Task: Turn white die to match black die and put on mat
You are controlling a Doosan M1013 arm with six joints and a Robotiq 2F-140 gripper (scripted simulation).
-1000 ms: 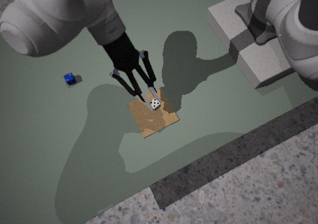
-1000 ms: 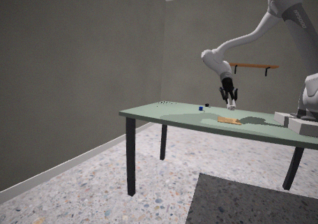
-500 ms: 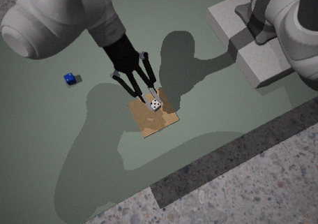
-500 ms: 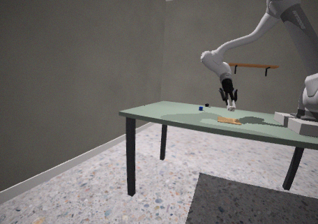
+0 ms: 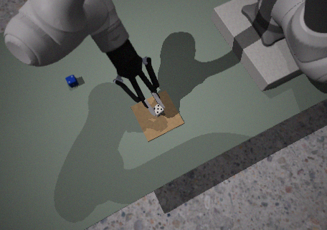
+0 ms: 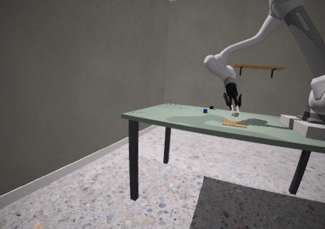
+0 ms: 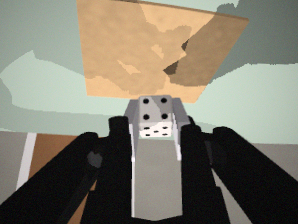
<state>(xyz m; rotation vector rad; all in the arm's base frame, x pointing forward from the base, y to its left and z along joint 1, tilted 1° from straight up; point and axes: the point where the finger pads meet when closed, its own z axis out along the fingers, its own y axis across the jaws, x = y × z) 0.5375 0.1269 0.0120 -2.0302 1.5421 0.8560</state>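
Note:
The white die (image 5: pixel 158 109) (image 6: pixel 235 114) (image 7: pixel 155 110) is between the fingertips of my gripper (image 5: pixel 156 107) (image 6: pixel 234 113) (image 7: pixel 155 112), which is shut on it. In the wrist view, a four-pip face is toward the camera and a five-pip face is below it. The top view also shows a five-pip face. The die is raised above the tan square mat (image 5: pixel 173 122) (image 6: pixel 228 122) (image 7: pixel 107 50), not touching it. The black die (image 6: pixel 211 107) sits at the back of the table; its top number is too small to read, and the arm hides it in the top view.
A blue die (image 5: pixel 72 80) (image 6: pixel 205 110) sits on the green table (image 5: pixel 201 117) (image 6: pixel 153 113), left of the mat in the top view. The robot's pale base block (image 5: pixel 265 74) (image 6: pixel 311 130) stands on the right. The arm casts broad shadows across table and mat.

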